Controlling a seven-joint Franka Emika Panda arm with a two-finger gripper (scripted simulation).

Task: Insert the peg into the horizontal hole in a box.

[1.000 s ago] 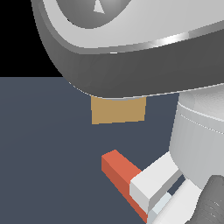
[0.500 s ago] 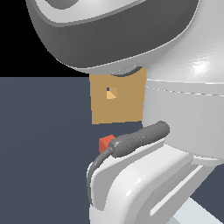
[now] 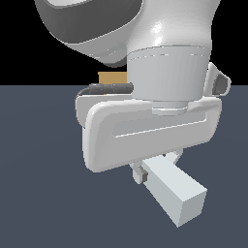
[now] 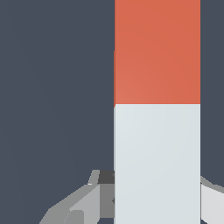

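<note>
Tan box (image 3: 112, 77) mostly hidden behind arm, hole unseen, fingers (image 4: 87, 203) clamped on peg (image 4: 156, 109)

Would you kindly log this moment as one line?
phase: carrying | long red-orange and white square peg: between jaws, white half | tan-brown box: mostly hidden | hole: unseen

Count, both views:
- Peg (image 4: 157, 109): 1, two halves (1 red-orange, 1 white), lying between the fingers.
- Gripper (image 3: 157, 169): 1; fingers (image 4: 83, 201) visible: 2, one each side of the peg.
- Box (image 3: 112, 77): 1, beyond the hand, mostly hidden by the arm.
- Hole: probably 1, but not visible here.
</note>
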